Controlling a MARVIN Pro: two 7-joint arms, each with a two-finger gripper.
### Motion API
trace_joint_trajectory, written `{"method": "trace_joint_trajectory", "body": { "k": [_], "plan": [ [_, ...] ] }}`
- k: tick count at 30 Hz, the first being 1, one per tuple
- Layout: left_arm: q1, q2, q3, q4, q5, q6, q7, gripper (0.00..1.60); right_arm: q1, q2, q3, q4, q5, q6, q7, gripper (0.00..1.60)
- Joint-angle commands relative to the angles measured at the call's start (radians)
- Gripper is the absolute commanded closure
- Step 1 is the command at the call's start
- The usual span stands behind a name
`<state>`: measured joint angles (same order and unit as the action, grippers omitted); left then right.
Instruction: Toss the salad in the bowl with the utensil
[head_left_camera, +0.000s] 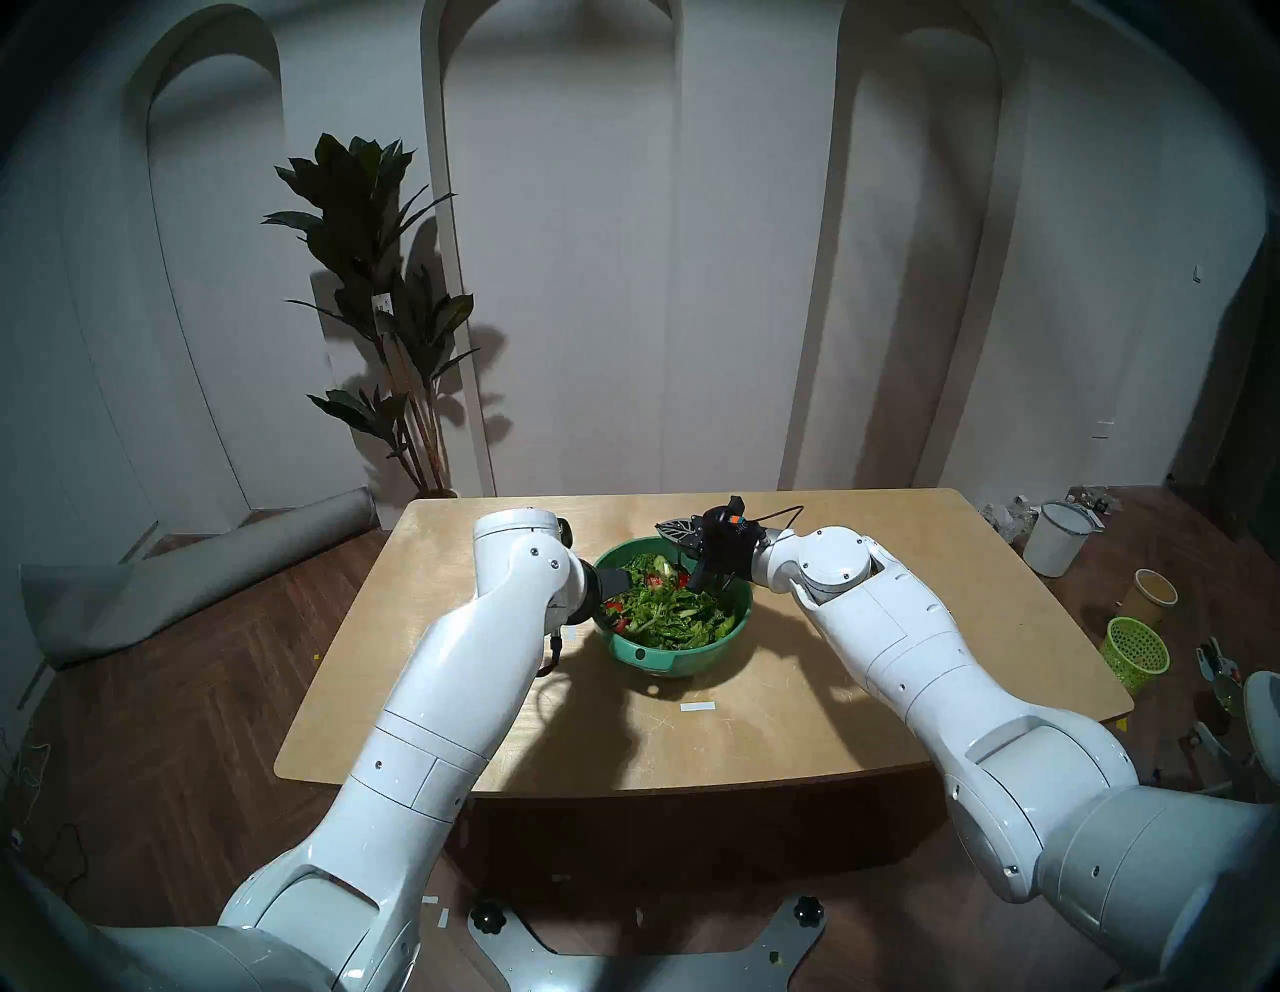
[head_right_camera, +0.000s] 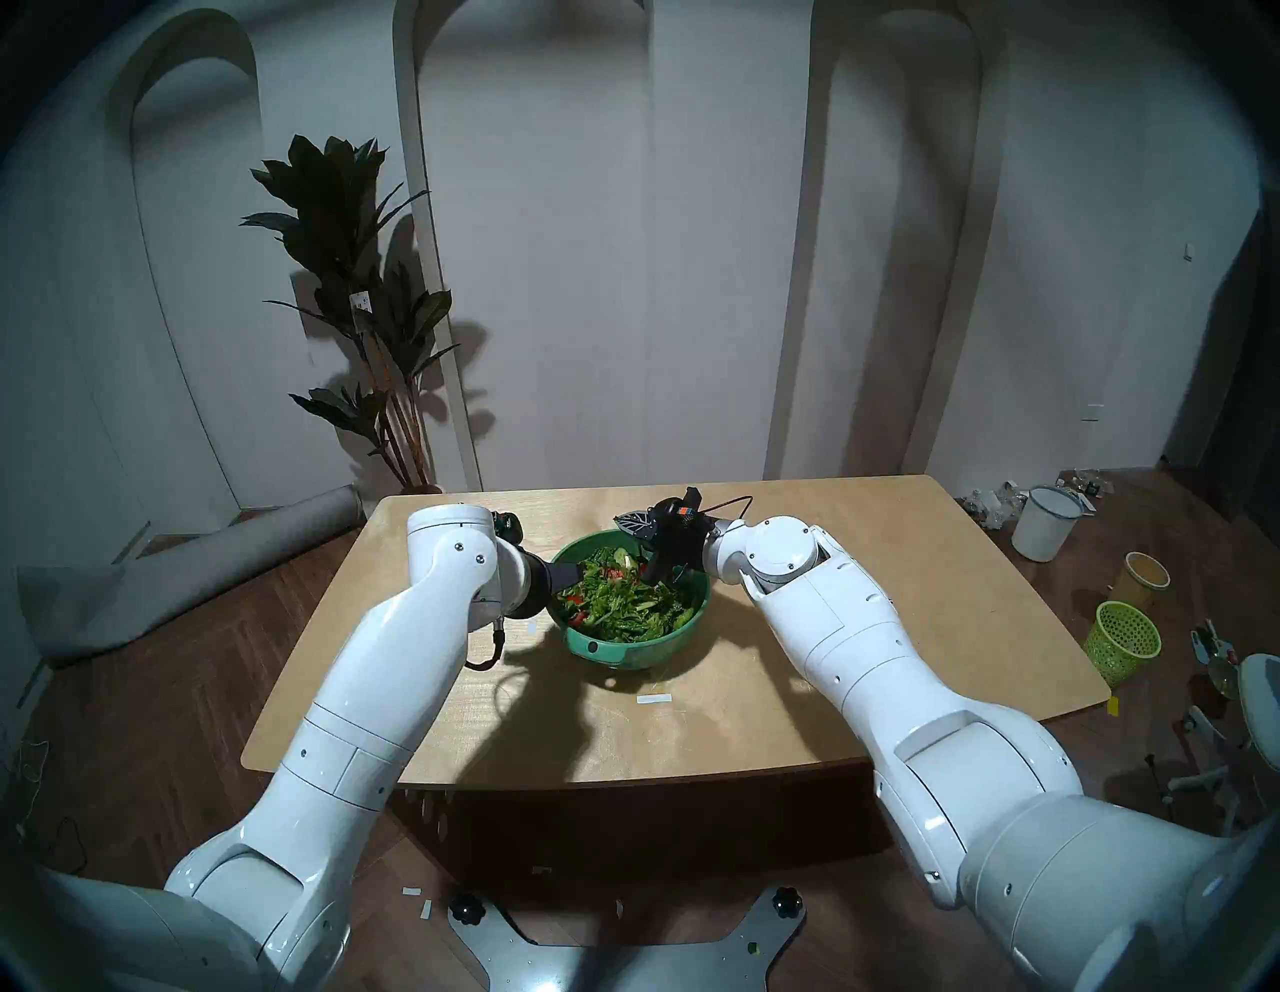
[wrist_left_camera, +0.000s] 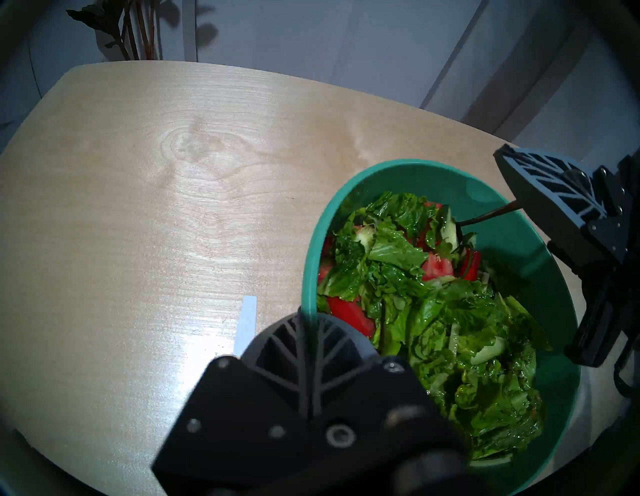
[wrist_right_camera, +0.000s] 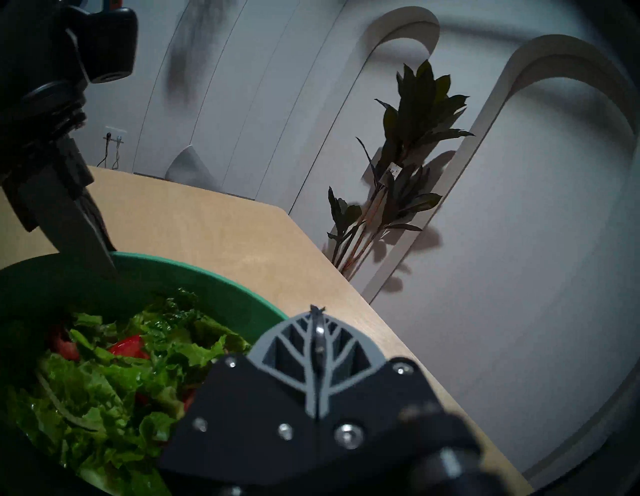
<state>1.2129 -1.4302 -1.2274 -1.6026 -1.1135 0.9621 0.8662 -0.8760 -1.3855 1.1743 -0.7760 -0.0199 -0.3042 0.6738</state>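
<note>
The teal-green bowl (head_left_camera: 665, 661) stands mid-table, filled with salad (head_left_camera: 665, 609) of lettuce and red pieces. My left gripper (head_left_camera: 616, 582) is shut on the bowl's left rim; the left wrist view shows its fingers (wrist_left_camera: 277, 346) pinching the rim (wrist_left_camera: 415, 166). My right gripper (head_left_camera: 673, 533) hovers over the bowl's far right edge, shut on the utensil. The thin metal spoon handle (wrist_left_camera: 485, 217) slants from the right gripper (wrist_left_camera: 512, 173) down into the salad (wrist_left_camera: 433, 311); its round end is buried. A sliver of the handle (wrist_right_camera: 318, 339) shows between the right fingers.
The wooden table (head_left_camera: 485, 693) carries a white tape strip (head_left_camera: 696, 706) in front of the bowl. On the floor to the right are a lime-green mesh basket (head_left_camera: 1136, 651), a yellowish cup (head_left_camera: 1153, 596) and a white bucket (head_left_camera: 1056, 537). A potted plant (head_left_camera: 388, 312) and a rolled mat (head_left_camera: 208, 575) are at the left.
</note>
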Motion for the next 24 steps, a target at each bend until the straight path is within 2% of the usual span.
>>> {"method": "trace_joint_trajectory", "body": {
  "k": [1,7,13,16,24],
  "plan": [
    [-0.029,-0.007,-0.006,-0.030,0.000,-0.002,0.054,1.60,0.017,-0.100,0.087,0.057,0.167,-0.026,0.053,1.60],
    [-0.028,-0.011,-0.008,-0.031,-0.001,-0.002,0.063,1.60,-0.006,-0.124,0.175,0.048,0.326,0.012,0.147,1.60],
    [-0.028,-0.015,-0.008,-0.034,-0.009,-0.002,0.085,1.60,-0.038,-0.112,0.256,0.000,0.453,0.088,0.209,1.60],
    [-0.028,-0.016,-0.008,-0.036,-0.014,-0.002,0.095,1.60,-0.064,-0.092,0.283,-0.048,0.484,0.125,0.215,1.60],
    [-0.029,-0.013,-0.008,-0.035,-0.021,-0.002,0.092,1.60,-0.172,-0.060,0.359,-0.144,0.537,0.231,0.158,1.60]
  ]
}}
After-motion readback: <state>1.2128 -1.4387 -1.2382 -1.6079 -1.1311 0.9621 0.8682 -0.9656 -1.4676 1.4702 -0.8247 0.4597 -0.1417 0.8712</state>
